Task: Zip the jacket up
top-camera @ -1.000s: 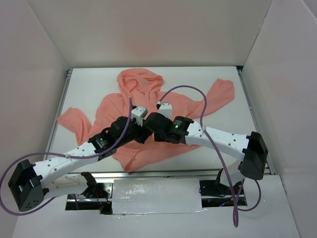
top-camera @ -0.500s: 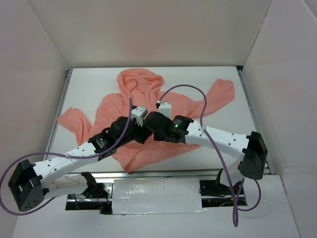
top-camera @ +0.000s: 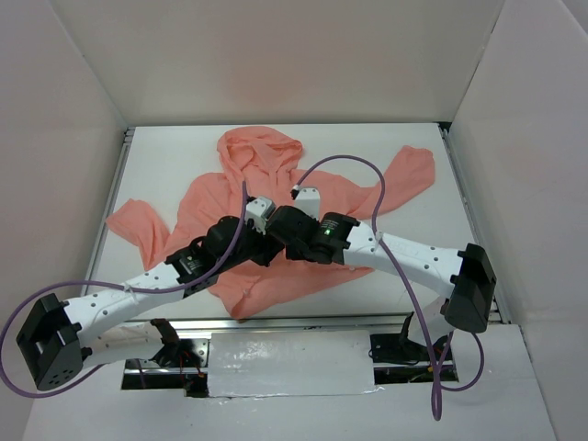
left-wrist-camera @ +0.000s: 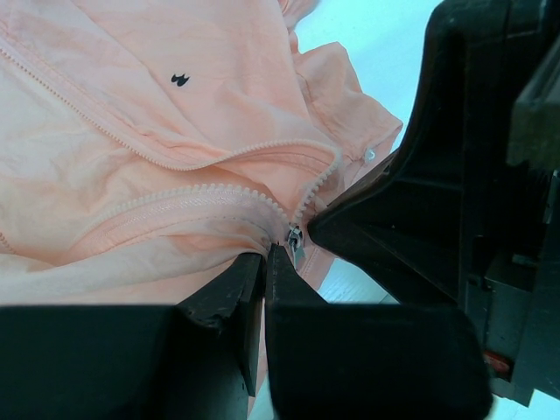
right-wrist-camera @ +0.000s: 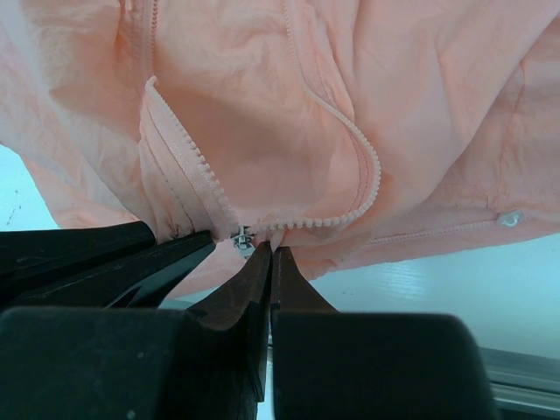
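Jacket (top-camera: 276,175): spread on the white worktop (top-camera: 156,184), hood far, zip open
Left gripper (left-wrist-camera: 265,255): jaws pinching hem by the slider (left-wrist-camera: 294,238)
Right gripper (right-wrist-camera: 269,251): jaws tight together, tips at hem beside slider
In the way: both arms and a purple cable (top-camera: 354,162) cover the jacket's middle
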Tool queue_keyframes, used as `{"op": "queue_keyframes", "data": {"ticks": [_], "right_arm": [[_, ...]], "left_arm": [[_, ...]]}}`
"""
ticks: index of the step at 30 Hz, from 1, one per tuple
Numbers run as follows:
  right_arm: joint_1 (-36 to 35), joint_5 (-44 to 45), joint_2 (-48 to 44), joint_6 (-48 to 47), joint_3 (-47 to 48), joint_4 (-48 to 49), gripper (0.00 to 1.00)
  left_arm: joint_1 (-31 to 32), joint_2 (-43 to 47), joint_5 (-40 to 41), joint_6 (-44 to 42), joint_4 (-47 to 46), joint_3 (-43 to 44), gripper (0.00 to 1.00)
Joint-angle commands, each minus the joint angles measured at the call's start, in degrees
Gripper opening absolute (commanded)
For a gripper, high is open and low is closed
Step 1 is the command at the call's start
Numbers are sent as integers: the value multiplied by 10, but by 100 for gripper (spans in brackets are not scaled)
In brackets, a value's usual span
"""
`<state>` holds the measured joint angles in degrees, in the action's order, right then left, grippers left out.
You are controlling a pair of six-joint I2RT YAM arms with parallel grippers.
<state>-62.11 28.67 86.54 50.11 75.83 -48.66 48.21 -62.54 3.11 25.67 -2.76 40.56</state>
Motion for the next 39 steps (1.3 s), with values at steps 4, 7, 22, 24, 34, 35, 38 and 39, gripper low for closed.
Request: {"op": "queue_keyframes", "data": {"ticks": [4, 7, 22, 24, 34, 35, 38, 39], "right_arm": [[-5, 19, 9, 17, 35, -17, 0], [-5, 19, 11, 22, 39, -21, 0], [12, 10, -37, 24, 14, 12, 0], [17, 5, -36, 18, 9, 20, 0], [45, -79, -54, -69, -43, 95, 0], [45, -81, -54, -72, -48, 97, 0], [45, -106, -63, -91, -77, 122, 0], [45, -115, -66, -103, -86, 132, 0]], "left_arm": [[4, 1, -11, -1, -43, -9, 0], [5, 4, -14, -1, -47, -14, 0], [5, 13, -50, -9, -60, -39, 0], [5, 16, -64, -11, -65, -44, 0], [5, 28, -107, -16, -89, -71, 0], [5, 29, -111, -15, -92, -74, 0], [5, 26, -119, -12, -94, -85, 0], [5, 25, -122, -10, -97, -89, 0]]}}
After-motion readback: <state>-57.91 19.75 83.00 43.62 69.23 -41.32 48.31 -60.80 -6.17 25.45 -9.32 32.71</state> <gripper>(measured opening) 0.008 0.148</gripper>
